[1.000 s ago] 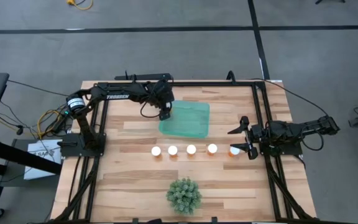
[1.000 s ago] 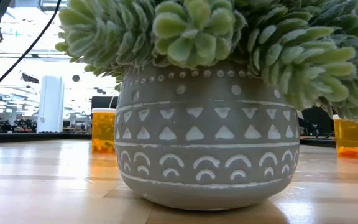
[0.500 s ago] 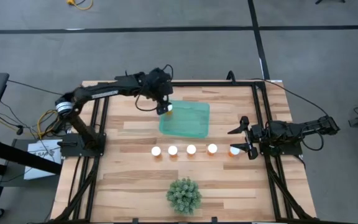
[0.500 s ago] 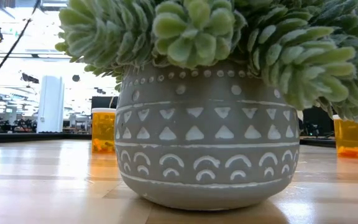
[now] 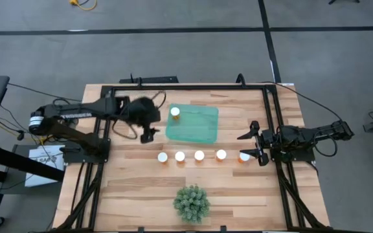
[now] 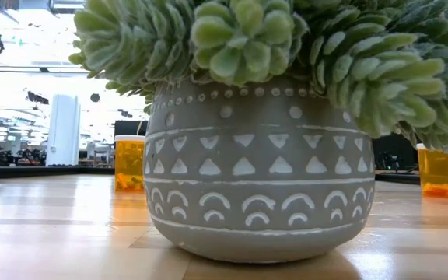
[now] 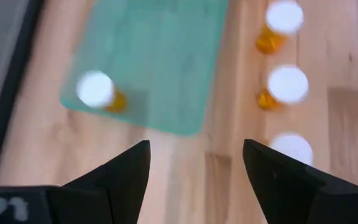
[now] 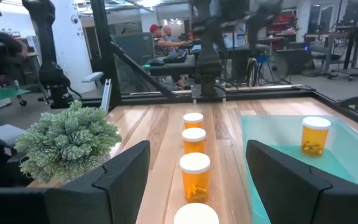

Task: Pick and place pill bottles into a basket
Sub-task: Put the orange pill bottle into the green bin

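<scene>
We note amber bottles [image 5: 200, 156] with white caps; teal translucent basket [image 5: 199, 127]; pale green plant [image 5: 192, 203] in grey pot [image 6: 259, 167] with white triangles, dots, arcs; light wood table [image 5: 135, 188].

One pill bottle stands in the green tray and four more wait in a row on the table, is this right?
Not quite: the high view shows five bottles in the row, not four. One pill bottle does stand in the green tray.

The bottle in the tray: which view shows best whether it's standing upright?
The right wrist view: the bottle shows side-on, standing upright in the green tray. The high view shows mostly its white cap; the left wrist view blurs it; the plant pot hides it in the low view.
</scene>
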### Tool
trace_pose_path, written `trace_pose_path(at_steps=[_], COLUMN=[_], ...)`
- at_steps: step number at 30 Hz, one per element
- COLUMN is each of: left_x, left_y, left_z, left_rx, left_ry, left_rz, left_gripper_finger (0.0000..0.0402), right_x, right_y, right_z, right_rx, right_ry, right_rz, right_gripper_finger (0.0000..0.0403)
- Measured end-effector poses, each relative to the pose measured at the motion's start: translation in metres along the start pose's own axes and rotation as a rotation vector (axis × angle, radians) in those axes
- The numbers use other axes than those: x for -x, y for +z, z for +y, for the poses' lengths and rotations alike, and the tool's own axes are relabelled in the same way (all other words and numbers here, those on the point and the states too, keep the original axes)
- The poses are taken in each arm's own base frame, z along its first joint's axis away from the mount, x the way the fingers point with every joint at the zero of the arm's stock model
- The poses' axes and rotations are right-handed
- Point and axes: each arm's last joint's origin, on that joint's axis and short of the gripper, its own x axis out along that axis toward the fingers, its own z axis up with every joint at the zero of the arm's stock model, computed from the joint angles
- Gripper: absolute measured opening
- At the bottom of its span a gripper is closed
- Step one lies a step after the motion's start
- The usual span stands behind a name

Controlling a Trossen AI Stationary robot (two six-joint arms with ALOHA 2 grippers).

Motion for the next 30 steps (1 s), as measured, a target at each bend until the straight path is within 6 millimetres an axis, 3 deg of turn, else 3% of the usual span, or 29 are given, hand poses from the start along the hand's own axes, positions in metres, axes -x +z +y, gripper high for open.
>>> trace_pose_path(at_steps=[10,22,30], left_x=[-0.037,-0.041,-0.041], left_y=[-0.041,-0.039,-0.039], left_z=[-0.041,-0.067,-0.068], left_rx=[0.017,-0.016,-0.046], left_ry=[-0.061,-0.221,-0.249], left_rz=[0.110,0.012,0.011], left_gripper_finger=[0.0248,0.0248,0.0252], right_x=[0.000,0.000,0.000], right_y=[0.000,0.000,0.000], right_z=[0.000,0.000,0.000], right_rx=[0.000,0.000,0.000], right_ry=[0.000,0.000,0.000], right_rz=[0.000,0.000,0.000], right_gripper_finger=[0.0260,0.0260,0.0260])
